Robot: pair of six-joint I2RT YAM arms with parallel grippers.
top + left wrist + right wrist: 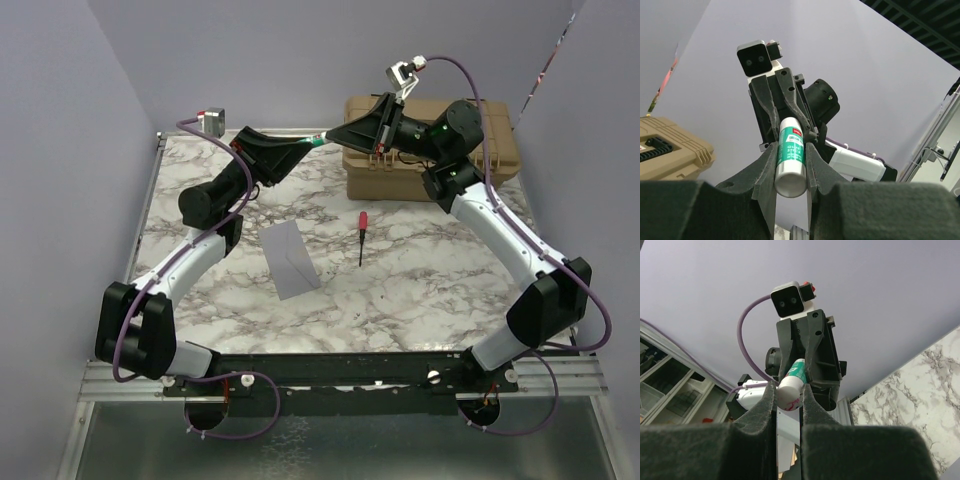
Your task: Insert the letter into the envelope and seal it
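Envelope flat — case shut | left hand, right hand grip glue stick

Overhead; wrist views face-to-face, close

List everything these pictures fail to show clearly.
1. Letter: in no view; possibly inside the envelope, top view cannot tell.
2. Envelope flap: sealed or not, too small in top view.
3. Glue stick far end: left wrist view, buried in the right gripper.
4. Tan case: top view, right arm covers much.
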